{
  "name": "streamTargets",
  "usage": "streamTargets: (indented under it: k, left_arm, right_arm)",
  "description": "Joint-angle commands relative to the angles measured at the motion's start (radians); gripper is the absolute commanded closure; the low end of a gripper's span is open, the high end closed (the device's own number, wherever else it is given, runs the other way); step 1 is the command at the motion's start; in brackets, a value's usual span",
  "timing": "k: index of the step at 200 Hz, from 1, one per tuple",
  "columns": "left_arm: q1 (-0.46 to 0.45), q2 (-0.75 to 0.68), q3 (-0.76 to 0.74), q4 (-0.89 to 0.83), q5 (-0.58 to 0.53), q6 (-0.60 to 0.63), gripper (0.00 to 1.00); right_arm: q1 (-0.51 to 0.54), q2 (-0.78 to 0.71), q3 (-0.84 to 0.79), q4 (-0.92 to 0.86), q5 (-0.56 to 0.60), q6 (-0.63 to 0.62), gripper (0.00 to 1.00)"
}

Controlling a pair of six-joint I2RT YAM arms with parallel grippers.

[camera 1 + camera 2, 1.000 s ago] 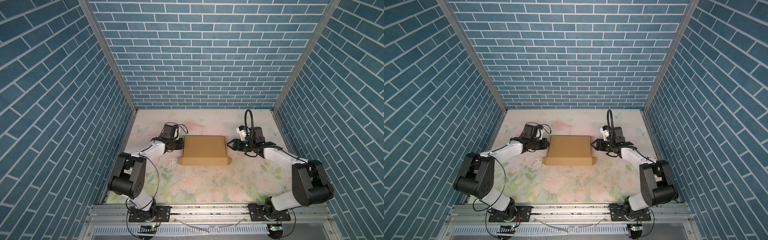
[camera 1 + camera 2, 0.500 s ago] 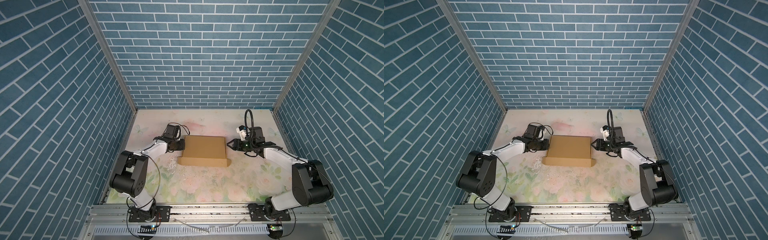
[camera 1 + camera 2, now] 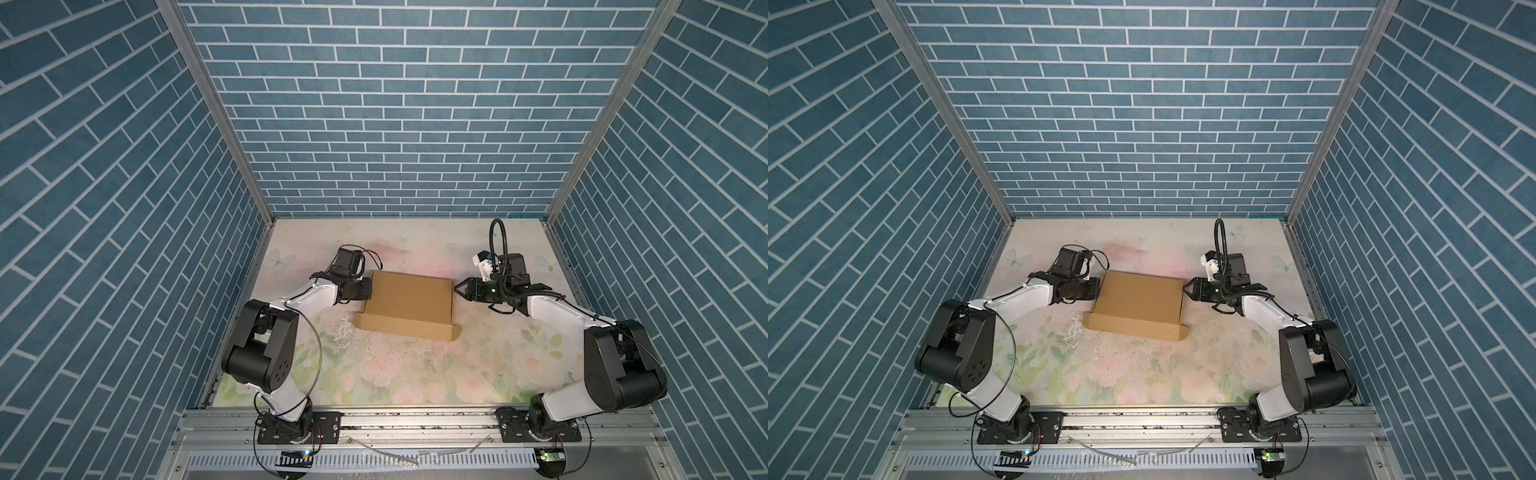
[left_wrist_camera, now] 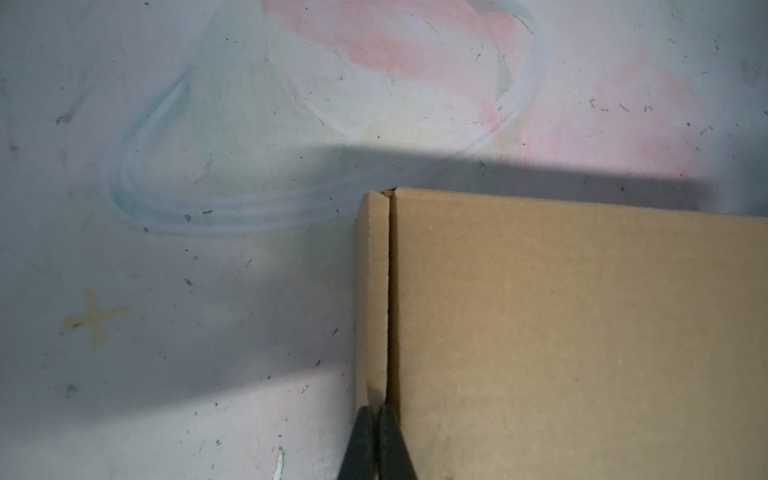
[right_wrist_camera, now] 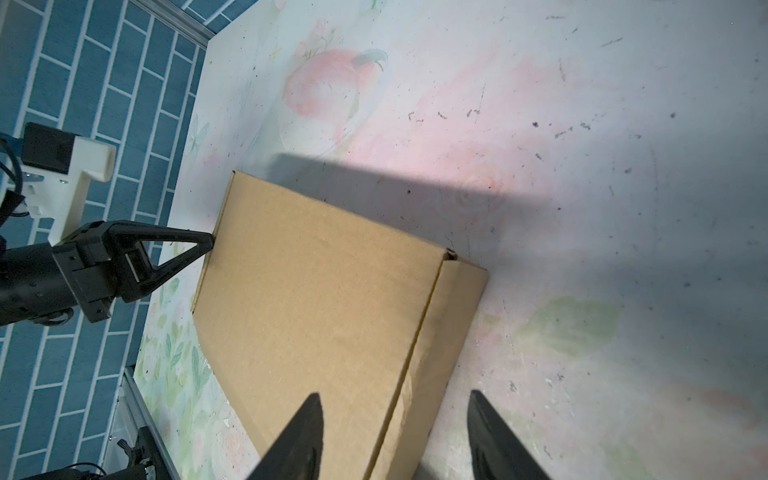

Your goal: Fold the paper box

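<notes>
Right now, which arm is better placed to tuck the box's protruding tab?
Right, probably: the tab sticks out along the box's near side, and the right gripper stands open; the left gripper is shut at the left edge.

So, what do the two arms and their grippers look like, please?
The left arm and right arm have white shells and bulky black joints. Thin black cables run along them, and a thick black hose arches above the right wrist. The left gripper and right gripper are black, with triangular open-frame fingers tapering to points.
</notes>
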Motion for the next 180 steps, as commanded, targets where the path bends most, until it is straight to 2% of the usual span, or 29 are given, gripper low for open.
streamTargets:
  k: [1, 26, 49, 93, 131, 180]
  left_arm:
    - [-0.016, 0.025, 0.026, -0.063, -0.036, 0.018, 0.92]
    - [-0.030, 0.035, 0.041, -0.081, -0.058, 0.024, 0.86]
    - [-0.040, 0.045, 0.050, -0.090, -0.072, 0.027, 0.85]
    - [-0.042, 0.043, 0.058, -0.096, -0.088, 0.022, 0.94]
    - [-0.042, 0.018, 0.045, -0.073, -0.094, 0.001, 0.96]
    - [-0.020, 0.006, -0.001, 0.002, -0.038, -0.043, 0.97]
  right_arm:
    - [-0.004, -0.002, -0.016, 0.013, -0.010, 0.011, 0.44]
    - [-0.004, -0.005, -0.020, 0.015, -0.009, 0.010, 0.44]
    - [-0.005, -0.006, -0.022, 0.016, -0.008, 0.010, 0.44]
    - [-0.007, -0.015, -0.029, 0.014, -0.004, 0.010, 0.44]
    - [-0.017, -0.035, -0.040, 0.016, -0.005, 0.031, 0.43]
    - [-0.031, -0.058, -0.073, 0.043, -0.065, 0.096, 0.34]
